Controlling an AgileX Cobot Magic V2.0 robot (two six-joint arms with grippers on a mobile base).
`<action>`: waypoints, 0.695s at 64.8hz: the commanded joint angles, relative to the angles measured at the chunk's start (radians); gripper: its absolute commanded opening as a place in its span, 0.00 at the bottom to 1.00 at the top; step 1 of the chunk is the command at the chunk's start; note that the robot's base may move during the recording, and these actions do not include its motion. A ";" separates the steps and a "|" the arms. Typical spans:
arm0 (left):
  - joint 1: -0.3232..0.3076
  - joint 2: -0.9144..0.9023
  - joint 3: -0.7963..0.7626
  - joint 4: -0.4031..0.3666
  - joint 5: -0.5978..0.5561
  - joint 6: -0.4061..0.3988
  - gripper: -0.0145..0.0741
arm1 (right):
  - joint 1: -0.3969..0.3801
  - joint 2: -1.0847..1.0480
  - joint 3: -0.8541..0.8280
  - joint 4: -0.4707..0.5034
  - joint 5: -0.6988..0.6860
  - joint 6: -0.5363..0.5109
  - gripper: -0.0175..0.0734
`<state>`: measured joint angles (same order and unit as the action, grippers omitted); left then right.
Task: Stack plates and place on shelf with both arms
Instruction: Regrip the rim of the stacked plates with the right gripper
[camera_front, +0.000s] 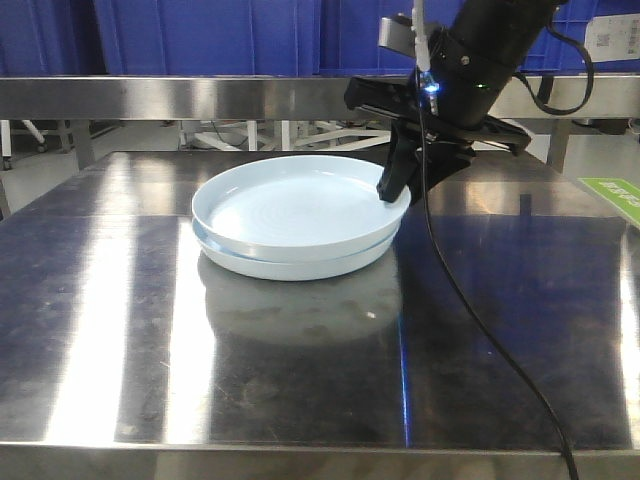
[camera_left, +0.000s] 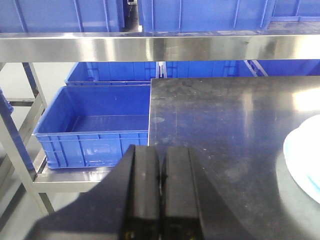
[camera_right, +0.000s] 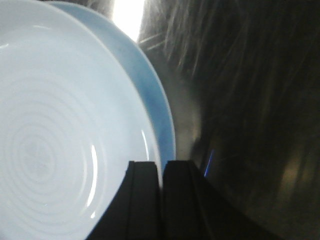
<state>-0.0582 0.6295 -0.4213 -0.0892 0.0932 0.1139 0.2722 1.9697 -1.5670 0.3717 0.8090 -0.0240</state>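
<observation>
Two pale blue plates sit stacked in the middle of the steel tabletop (camera_front: 120, 330). The top plate (camera_front: 290, 205) lies slightly offset on the lower plate (camera_front: 290, 266). My right gripper (camera_front: 395, 190) is at the stack's right rim. In the right wrist view it (camera_right: 162, 164) is shut on the top plate's (camera_right: 60, 140) rim, with the lower plate (camera_right: 150, 95) showing beyond. My left gripper (camera_left: 161, 149) is shut and empty above the table's left part; a plate edge (camera_left: 305, 160) shows to its right. The shelf's front rail (camera_front: 200, 97) runs behind the table.
Blue crates (camera_front: 200, 35) fill the shelf above the rail. An open blue crate (camera_left: 95, 125) sits on a lower tier left of the table, under the rail (camera_left: 150, 47). A black cable (camera_front: 470, 310) hangs from my right arm across the table. A green label (camera_front: 615, 193) lies at the right edge.
</observation>
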 joint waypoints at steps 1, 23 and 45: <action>0.000 -0.003 -0.030 -0.008 -0.078 -0.003 0.26 | -0.001 -0.059 -0.023 0.027 -0.047 0.000 0.37; 0.000 -0.003 -0.030 -0.008 -0.078 -0.003 0.26 | -0.001 -0.058 -0.023 0.017 -0.037 0.000 0.66; 0.000 -0.003 -0.030 -0.008 -0.078 -0.003 0.26 | 0.016 -0.057 0.013 0.012 -0.081 0.000 0.65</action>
<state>-0.0582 0.6295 -0.4213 -0.0892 0.0948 0.1139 0.2828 1.9697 -1.5430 0.3717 0.7769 -0.0219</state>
